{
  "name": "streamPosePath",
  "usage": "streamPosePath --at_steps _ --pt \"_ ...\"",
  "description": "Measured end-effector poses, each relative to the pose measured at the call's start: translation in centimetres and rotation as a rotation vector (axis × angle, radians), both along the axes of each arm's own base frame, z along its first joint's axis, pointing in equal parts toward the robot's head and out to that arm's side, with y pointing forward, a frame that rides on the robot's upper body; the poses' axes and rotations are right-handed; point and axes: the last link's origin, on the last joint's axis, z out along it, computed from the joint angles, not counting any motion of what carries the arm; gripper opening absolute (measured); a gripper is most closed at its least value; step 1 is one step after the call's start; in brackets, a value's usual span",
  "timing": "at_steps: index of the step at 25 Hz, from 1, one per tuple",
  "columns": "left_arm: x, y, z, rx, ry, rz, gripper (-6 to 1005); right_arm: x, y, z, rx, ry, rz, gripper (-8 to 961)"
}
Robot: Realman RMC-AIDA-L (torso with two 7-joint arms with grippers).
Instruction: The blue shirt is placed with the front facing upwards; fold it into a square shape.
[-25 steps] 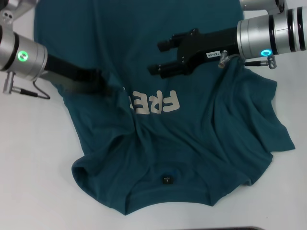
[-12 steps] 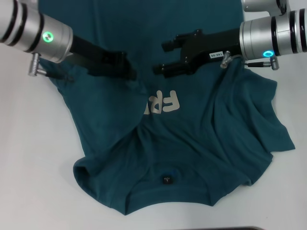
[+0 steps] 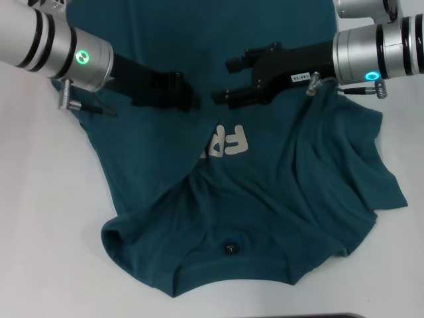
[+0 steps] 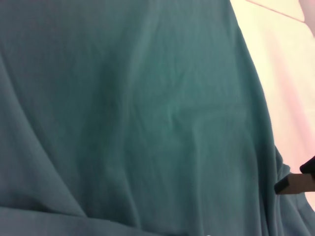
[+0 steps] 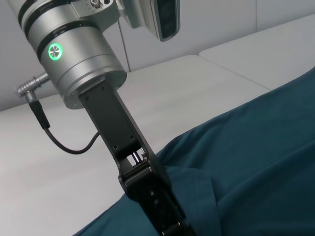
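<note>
- Head view: the blue shirt (image 3: 265, 199) lay spread on the white table (image 3: 40, 218), collar and small black neck label (image 3: 230, 249) at the near edge, body running to the far side.
- Cream chest lettering (image 3: 228, 142) was partly hidden: cloth from the shirt's left side was drawn over it in a fold rising to the left gripper (image 3: 189, 103).
- Left gripper stood above the shirt's middle with its fingers just starting to open at that raised fold of cloth.
- Right gripper (image 3: 222, 81) hovered just beside it, over the shirt, its two black fingers (image 3: 237, 63) parted and holding nothing.
- Right sleeve side of the shirt lay rumpled in loose creases toward the table's right.
- Right wrist view: the left arm (image 5: 78, 59) reached down to the fabric (image 5: 256, 162).
- Left wrist view: creased teal cloth (image 4: 138, 123) filled almost the whole frame.
</note>
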Motion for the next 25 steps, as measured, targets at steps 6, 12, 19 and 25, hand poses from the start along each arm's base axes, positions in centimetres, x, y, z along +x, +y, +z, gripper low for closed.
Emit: streamPosePath --at_steps 6,12,19,25 --pt "0.3 0.1 0.3 0.012 -0.014 -0.008 341 0.0 0.0 0.0 0.002 -0.002 -0.001 809" --pt "-0.8 0.2 4.1 0.171 -0.129 -0.078 563 0.3 0.0 0.1 0.011 0.000 -0.013 808" --pt "-3.6 -1.2 6.9 0.335 -0.211 -0.290 759 0.6 0.1 0.4 0.023 0.017 -0.040 809" --pt "-5.3 -4.0 7.2 0.295 -0.196 -0.531 888 0.6 0.2 0.7 0.037 0.035 -0.055 808"
